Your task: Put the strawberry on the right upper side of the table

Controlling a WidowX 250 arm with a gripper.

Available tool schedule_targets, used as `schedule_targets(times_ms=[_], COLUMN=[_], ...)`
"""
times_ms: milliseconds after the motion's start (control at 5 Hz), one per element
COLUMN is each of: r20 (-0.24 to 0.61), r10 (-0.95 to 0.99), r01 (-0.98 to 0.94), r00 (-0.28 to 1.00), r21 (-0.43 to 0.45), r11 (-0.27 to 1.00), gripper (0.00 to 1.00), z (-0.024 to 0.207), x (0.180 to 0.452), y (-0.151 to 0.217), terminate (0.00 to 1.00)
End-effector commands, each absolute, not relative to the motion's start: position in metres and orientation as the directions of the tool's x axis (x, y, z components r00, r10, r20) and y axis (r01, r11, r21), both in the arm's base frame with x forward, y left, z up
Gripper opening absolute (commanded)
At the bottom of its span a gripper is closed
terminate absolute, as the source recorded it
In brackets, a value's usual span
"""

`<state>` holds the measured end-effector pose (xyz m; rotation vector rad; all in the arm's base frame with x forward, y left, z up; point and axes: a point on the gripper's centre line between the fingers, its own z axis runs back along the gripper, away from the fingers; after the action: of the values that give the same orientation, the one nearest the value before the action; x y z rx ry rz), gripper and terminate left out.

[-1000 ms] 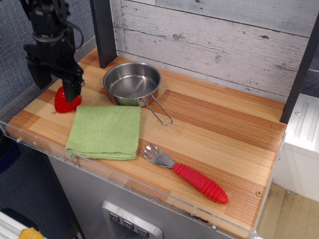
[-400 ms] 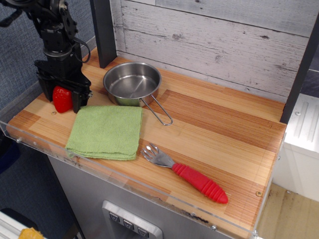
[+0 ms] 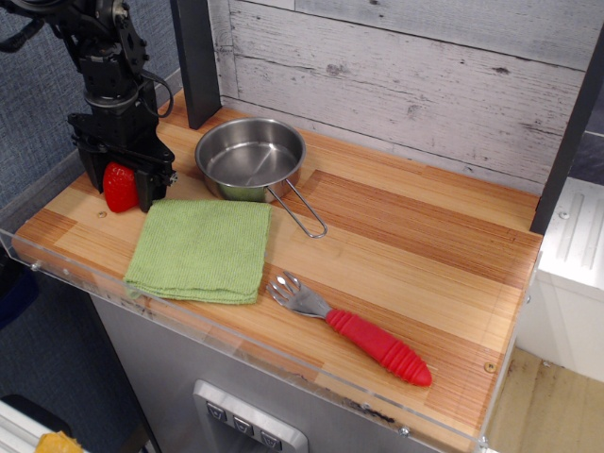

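Now, at the upper left of the frame, the gripper [image 3: 120, 182] has its black fingers [image 3: 146, 179] clamped on either side of the strawberry [image 3: 119, 187], grasping it right over the far-left end of the table [image 3: 415, 255]. Whether the fruit touches the wood, hard to say. Just right of it sits the steel bowl [image 3: 250, 158], wire handle pointing toward the centre. Below lies the green cloth [image 3: 200, 249], and the red-handled fork [image 3: 351, 327] rests near the front edge.

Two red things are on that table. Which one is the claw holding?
The strawberry, small and glossy at the far left, sits between the gripper fingers. The long ribbed red fork handle lies untouched near the front.
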<state>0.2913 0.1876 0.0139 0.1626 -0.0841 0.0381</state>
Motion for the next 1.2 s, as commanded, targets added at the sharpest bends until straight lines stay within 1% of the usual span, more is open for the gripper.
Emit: schedule_targets(times_ms=[0,200,400,600,800,1000], r20=[0.189,0.229,0.253,0.299,0.342,0.353], r10=[0.070,0.097,0.099,0.093,0.068,0.007], r01=[-0.093,-0.122,-0.125,-0.115,-0.074,-0.005], r00=[0.980,0.969,0.962,0.950,0.937,0.935], r21=[0.117,0.098,0.087,0.054,0.006,-0.008], r11=[0.989,0.988,0.988,0.992,0.997,1.000], gripper=[0.00,0.00,0.00,0.00,0.00,0.00], z=[0.058,0.083,0.100,0.119,0.133,0.138], x=[0.296,0.303,0.310,0.329,0.352,0.365], y=[0.190,0.185,0.175,0.149,0.111,0.073], terminate=[0.00,0.00,0.00,0.00,0.00,0.00])
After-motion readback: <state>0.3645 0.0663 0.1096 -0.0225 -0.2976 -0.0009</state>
